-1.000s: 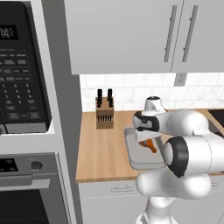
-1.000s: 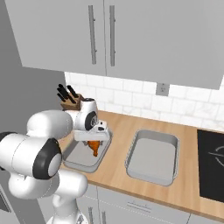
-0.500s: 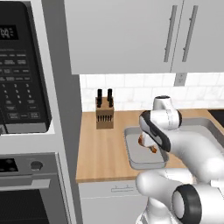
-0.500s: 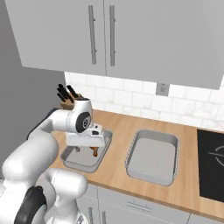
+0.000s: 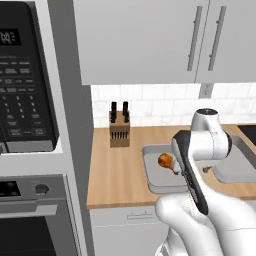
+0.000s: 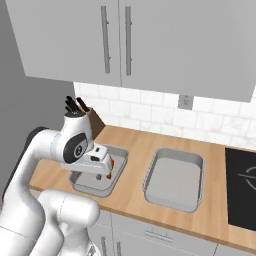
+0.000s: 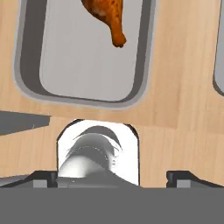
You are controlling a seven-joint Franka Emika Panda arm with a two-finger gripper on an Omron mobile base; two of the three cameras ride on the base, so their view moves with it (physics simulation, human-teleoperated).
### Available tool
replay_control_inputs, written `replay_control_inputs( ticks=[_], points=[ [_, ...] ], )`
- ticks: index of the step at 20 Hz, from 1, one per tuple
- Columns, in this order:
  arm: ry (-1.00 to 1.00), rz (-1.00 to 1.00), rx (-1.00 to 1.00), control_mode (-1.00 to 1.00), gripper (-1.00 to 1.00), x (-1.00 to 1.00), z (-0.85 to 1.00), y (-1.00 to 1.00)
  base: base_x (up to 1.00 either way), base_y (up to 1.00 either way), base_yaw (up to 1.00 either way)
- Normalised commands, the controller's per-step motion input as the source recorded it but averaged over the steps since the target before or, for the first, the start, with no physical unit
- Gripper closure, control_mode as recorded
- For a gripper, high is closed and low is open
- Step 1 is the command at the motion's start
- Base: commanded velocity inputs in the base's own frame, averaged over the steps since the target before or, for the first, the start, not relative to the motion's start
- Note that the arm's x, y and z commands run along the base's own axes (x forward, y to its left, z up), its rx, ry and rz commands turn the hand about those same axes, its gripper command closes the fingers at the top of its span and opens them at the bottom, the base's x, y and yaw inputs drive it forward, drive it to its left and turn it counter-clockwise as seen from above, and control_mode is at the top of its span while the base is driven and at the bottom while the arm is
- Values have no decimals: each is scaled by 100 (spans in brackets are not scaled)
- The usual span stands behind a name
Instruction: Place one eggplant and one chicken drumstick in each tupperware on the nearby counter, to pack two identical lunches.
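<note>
A browned chicken drumstick (image 7: 106,16) lies in the left tupperware (image 7: 143,65), also seen as the drumstick (image 5: 167,161) in the grey tray (image 5: 152,176). The second tupperware (image 6: 175,179) stands empty to its right on the light-wood counter (image 6: 220,210). My gripper (image 7: 112,176) is open with nothing between its fingers; it hangs above the counter at the near end of the left tupperware, apart from the drumstick. From the right, the gripper (image 6: 102,167) hovers over that tray (image 6: 82,186). The eggplant is out of view.
A wooden knife block (image 5: 119,131) stands at the back left of the counter. A microwave (image 5: 25,80) and oven (image 5: 35,220) fill the tall unit on the left. The black stovetop (image 6: 242,180) lies to the right, and wall cabinets (image 6: 150,40) hang overhead.
The drumstick, a second ago at the gripper over the left tupperware, now lies loose in it. The hand has lifted and drawn back, and the arm has swung.
</note>
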Motion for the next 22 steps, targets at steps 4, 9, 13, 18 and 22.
replay_control_inputs(
  ticks=[4,9,13,18,22],
  points=[
    [-16,-1,0,-100,-100,-53,100,6,0,0,0],
    [-24,0,0,-100,-100,-69,88,3,0,0,0],
    [-24,0,0,-100,-100,-59,49,0,0,0,0],
    [-1,0,0,-100,-100,-5,0,0,0,0,0],
    [0,0,0,100,-100,-6,0,0,-46,0,0]
  ],
)
